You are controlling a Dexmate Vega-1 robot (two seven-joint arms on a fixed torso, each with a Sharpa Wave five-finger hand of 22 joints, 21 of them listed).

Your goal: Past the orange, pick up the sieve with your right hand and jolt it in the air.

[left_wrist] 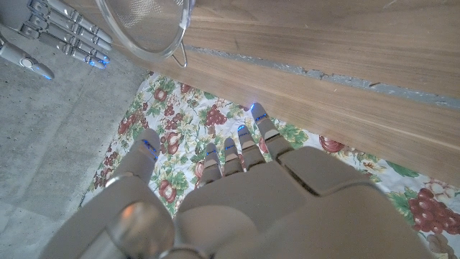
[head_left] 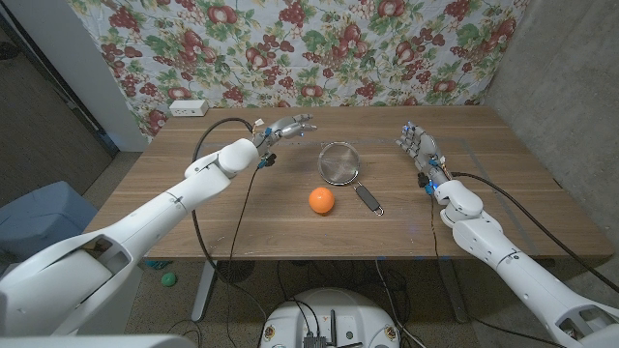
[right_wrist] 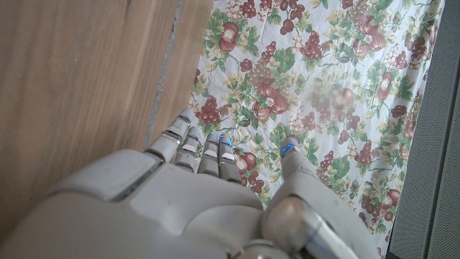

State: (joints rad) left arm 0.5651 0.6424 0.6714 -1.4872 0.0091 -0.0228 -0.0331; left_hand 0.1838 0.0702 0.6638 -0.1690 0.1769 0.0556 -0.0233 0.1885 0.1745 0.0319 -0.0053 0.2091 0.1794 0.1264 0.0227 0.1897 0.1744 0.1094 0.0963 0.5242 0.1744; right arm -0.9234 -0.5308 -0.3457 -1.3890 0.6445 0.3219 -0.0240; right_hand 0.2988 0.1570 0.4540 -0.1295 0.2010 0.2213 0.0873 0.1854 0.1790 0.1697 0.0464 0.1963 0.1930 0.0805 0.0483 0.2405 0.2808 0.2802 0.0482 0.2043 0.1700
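Nearest on the wooden table (head_left: 503, 208) lies the orange (head_left: 322, 200), with the sieve (head_left: 339, 161) just beyond it, bowl toward the far side and handle angling toward the near right. Well to the sieve's right, the right hand (head_left: 419, 147) holds nothing, fingers spread and raised. Left of the sieve, the left hand (head_left: 286, 128) is empty too, fingers extended toward it, apart from the rim.
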